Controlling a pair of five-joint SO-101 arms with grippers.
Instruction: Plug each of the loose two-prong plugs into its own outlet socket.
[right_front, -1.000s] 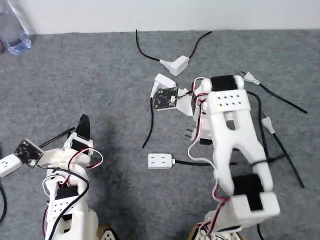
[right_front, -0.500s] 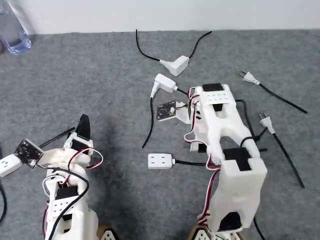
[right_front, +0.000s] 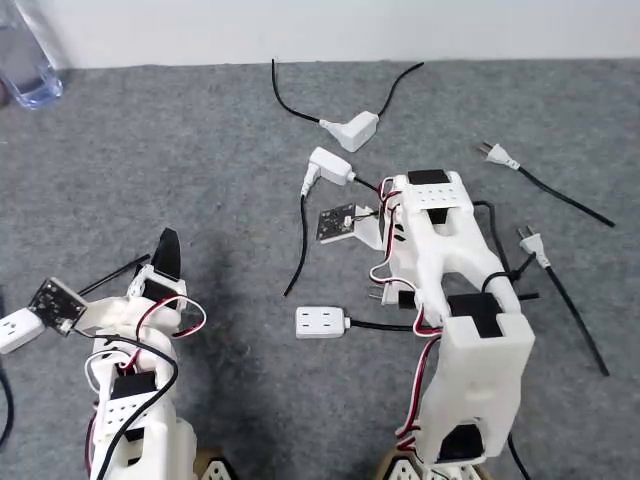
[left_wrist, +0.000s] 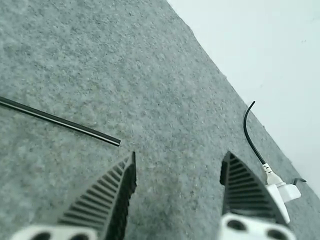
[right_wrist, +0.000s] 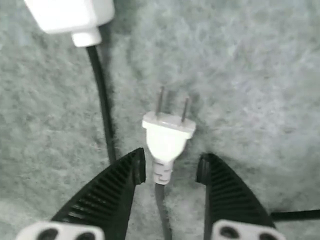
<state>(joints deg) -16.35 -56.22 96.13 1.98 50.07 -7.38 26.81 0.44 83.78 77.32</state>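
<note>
A rough, fuzzy grey cloth is covering the table (right_front: 180, 140). The plug (right_wrist: 167, 134) is showing smooth white plastic and two dull metal prongs (right_wrist: 160, 101), while the right gripper's (right_wrist: 171, 160) fingers (right_wrist: 107, 200) are showing matt black ribbed plastic.

White arms (right_front: 462, 250), black gripper (left_wrist: 179, 160) (red wires (right_front: 400, 228))

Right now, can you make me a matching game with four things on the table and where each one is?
Things:
1. two-prong plug
2. left end effector
3. outlet socket
4. clear container

Places:
A. at the far left corner of the grey mat
B. at the tips of the open right end effector
C. open, above the mat
D. lying on the mat between the two arms

Pairs: 1-B, 2-C, 3-D, 4-A
</note>
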